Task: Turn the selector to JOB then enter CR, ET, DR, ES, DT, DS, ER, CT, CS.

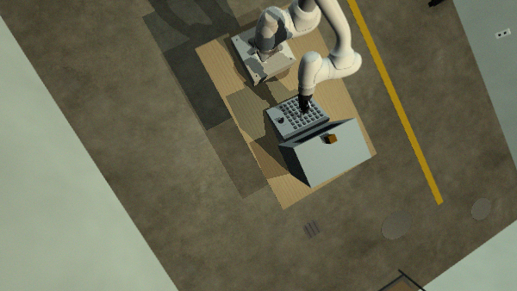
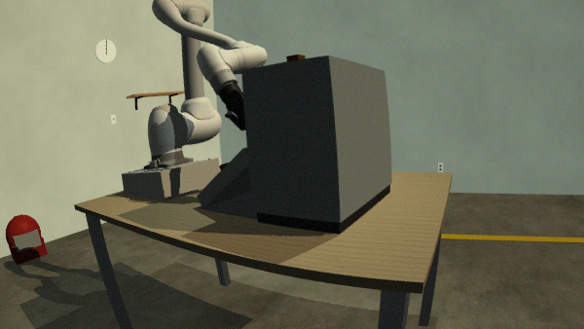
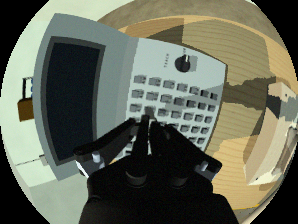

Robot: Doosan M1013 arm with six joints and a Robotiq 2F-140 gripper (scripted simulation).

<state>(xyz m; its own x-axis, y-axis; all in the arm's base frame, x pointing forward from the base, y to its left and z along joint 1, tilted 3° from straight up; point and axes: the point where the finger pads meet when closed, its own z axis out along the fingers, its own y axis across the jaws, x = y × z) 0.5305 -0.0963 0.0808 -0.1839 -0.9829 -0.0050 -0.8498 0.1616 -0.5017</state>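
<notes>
The grey machine (image 1: 323,151) stands on the wooden table with a sloped keypad (image 1: 306,114) of several rows of grey keys. No key is lit. The black selector knob (image 1: 280,120) sits at the keypad's left end; it also shows in the wrist view (image 3: 182,64). My gripper (image 1: 305,108) is shut and empty, its fingertips pointing down at the keypad's middle rows. In the wrist view the shut fingertips (image 3: 147,121) are just over a key in the keypad's left-centre part. I cannot tell whether they touch it. The key names are too small to read.
A dark screen (image 3: 73,99) lies beside the keypad. A small orange block (image 1: 330,139) sits on top of the machine. The arm's base block (image 1: 263,58) stands behind the keypad on the table. In the side view the machine body (image 2: 316,141) hides the keypad.
</notes>
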